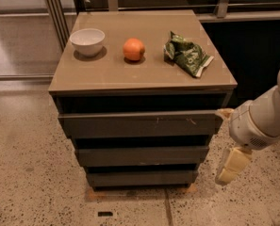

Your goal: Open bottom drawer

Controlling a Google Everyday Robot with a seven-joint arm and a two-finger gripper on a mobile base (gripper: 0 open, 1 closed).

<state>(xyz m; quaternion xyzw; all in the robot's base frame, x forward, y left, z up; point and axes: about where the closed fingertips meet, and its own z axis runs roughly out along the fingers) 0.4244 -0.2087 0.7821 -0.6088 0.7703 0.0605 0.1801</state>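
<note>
while the arm (264,119) reaches in from the right edge of the camera view, the gripper (232,165) hangs low beside the cabinet's (144,76) right side, apart from it and above the speckled floor (31,173). the gripper is spread wide open; nothing shows in its hold. left of the gripper, at about the height of its lower tip, lies the bottom drawer (142,178), a plain dark front that does not look pulled out. up and left of the gripper are the middle drawer (142,155) and, above that, the top drawer (139,125) with pale scratches. farther up and left, on the cabinet top, sit a green packet (186,54), an orange (133,49) and a white bowl (87,40), the bowl farthest from the gripper.
</note>
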